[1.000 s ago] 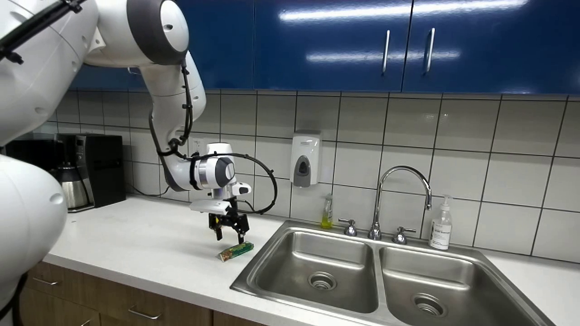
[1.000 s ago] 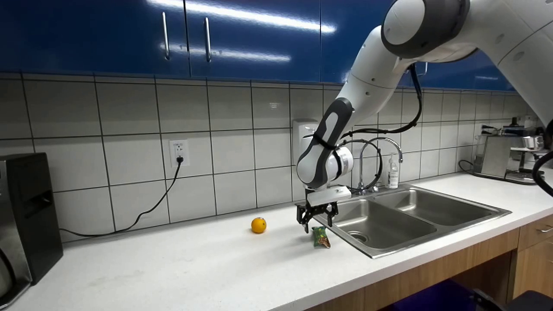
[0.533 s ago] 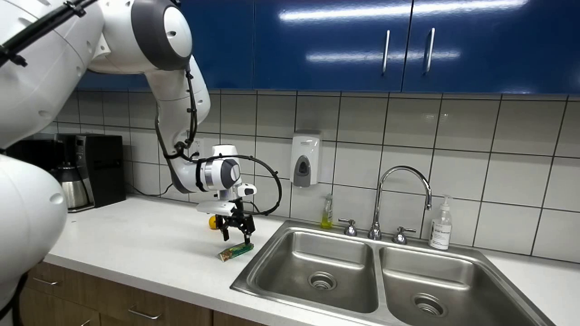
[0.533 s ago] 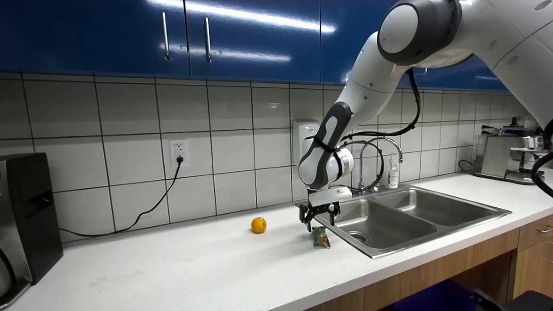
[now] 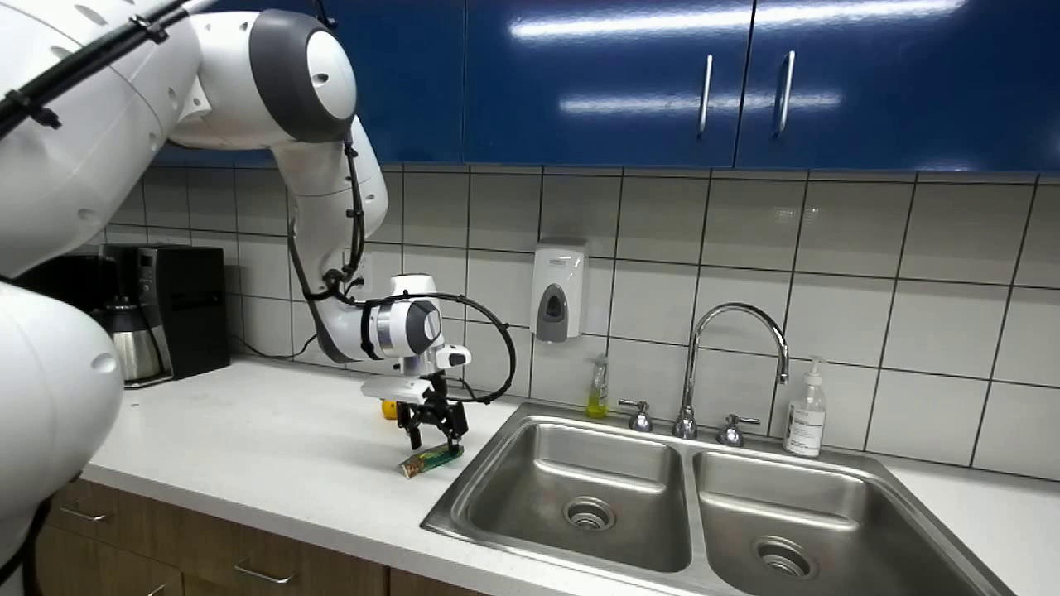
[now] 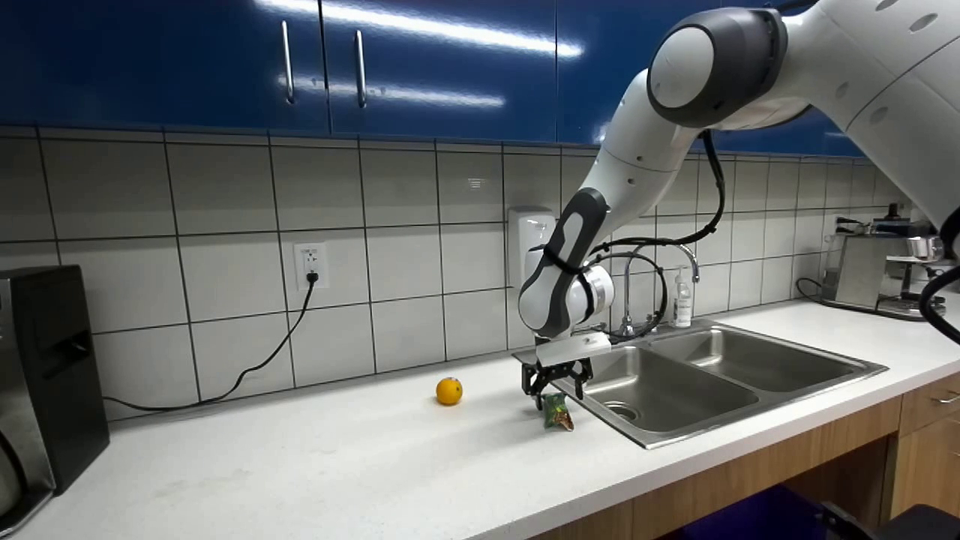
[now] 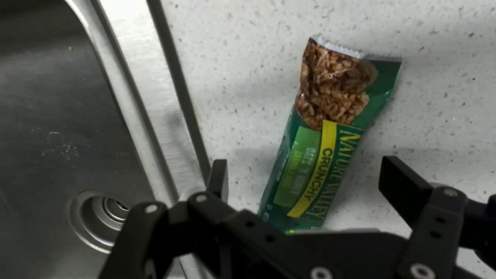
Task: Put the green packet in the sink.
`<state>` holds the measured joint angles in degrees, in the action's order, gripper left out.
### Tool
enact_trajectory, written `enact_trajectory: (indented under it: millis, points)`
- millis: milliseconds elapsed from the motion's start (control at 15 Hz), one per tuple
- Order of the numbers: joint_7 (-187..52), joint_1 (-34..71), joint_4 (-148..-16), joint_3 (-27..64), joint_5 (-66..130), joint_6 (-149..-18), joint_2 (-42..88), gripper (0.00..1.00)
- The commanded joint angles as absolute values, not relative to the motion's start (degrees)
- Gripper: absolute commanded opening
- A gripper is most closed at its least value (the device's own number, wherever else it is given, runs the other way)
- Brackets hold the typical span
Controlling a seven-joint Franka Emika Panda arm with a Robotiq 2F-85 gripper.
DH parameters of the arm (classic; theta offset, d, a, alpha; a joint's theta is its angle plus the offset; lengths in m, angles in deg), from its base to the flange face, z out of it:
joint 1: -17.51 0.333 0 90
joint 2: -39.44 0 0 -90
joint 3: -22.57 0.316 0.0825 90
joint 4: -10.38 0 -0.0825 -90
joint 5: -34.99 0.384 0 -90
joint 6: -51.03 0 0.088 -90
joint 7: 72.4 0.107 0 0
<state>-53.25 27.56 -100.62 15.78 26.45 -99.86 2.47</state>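
Note:
The green packet [image 5: 429,462] lies flat on the white counter beside the sink in both exterior views [image 6: 557,416]. In the wrist view the packet [image 7: 310,166] is green with a yellow stripe and a brown granola picture; its near end is hidden behind the gripper body. My gripper [image 5: 436,448] is open, pointing down just over the packet. In the wrist view the gripper [image 7: 304,170] has one finger on each side of the packet, with gaps on both sides. The steel double-basin sink [image 5: 530,497] is right beside it; its rim [image 7: 139,77] shows in the wrist view.
An orange [image 6: 448,391] sits on the counter behind the gripper. A chrome faucet [image 5: 689,372], a spray bottle [image 5: 597,389] and a pump bottle [image 5: 806,418] stand along the sink's back. A black coffee machine [image 5: 186,306] stands farther along the counter.
My gripper has moved down and slightly toward the sink, closer over the packet. More of the orange shows in an exterior view. The packet has not moved.

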Motion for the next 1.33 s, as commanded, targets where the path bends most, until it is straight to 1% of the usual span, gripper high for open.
enact_trajectory:
  millis: [0,133,200,267,333,400,533,733,800,1067,1267]
  points:
    - [-51.7,28.5,-98.7,14.8,26.9,-98.6,1.2,1.0]
    - [-51.7,28.3,-98.3,14.7,27.0,-98.5,0.7,1.0]
    - [-51.6,28.4,-98.1,14.6,27.0,-98.5,0.5,0.75]
    - [-51.8,28.3,-98.1,14.6,27.1,-98.5,0.4,0.72]
    - [-51.7,28.3,-98.0,14.4,27.1,-98.5,0.3,0.65]
    - [-51.7,28.3,-98.0,14.4,27.1,-98.5,0.2,0.56]
    - [-51.9,28.2,-98.0,14.5,27.3,-98.4,0.1,0.4]
    - [-52.0,28.0,-98.0,14.9,28.1,-98.2,0.1,0.19]
    - [-52.0,28.0,-98.1,14.9,28.1,-98.2,0.1,0.15]
    - [-51.9,28.1,-98.2,14.7,28.3,-98.1,0.2,0.15]
    - [-52.0,28.2,-99.0,14.9,28.4,-98.2,2.6,0.15]
